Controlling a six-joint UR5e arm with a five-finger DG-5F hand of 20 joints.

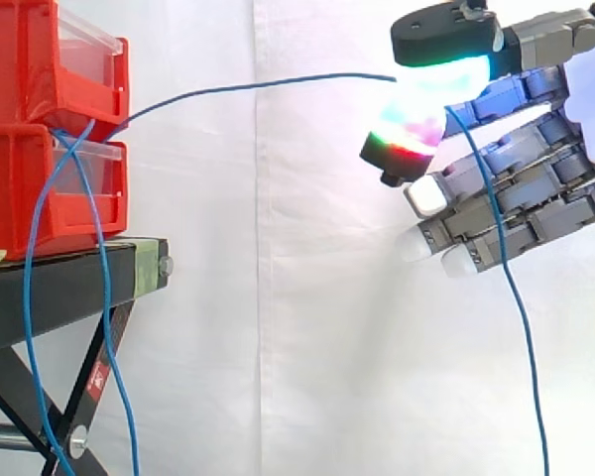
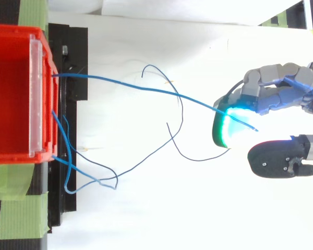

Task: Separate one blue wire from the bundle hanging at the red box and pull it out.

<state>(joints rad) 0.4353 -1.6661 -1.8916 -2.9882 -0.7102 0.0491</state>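
Item: one blue wire (image 1: 258, 85), pinched between thumb and fingertip of my hand (image 1: 516, 188), its length running near-level leftward to the red box (image 1: 40, 119), bundle (image 1: 26, 297) hanging below.

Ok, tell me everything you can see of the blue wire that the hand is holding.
The blue wire is thin and flexible and looks plastic-coated. It starts at the front of the red bins and crosses the open gap in a shallow arc to the hand. There the glowing fingers and thumb pinch it. Beyond the pinch its free length hangs down in front of the hand.
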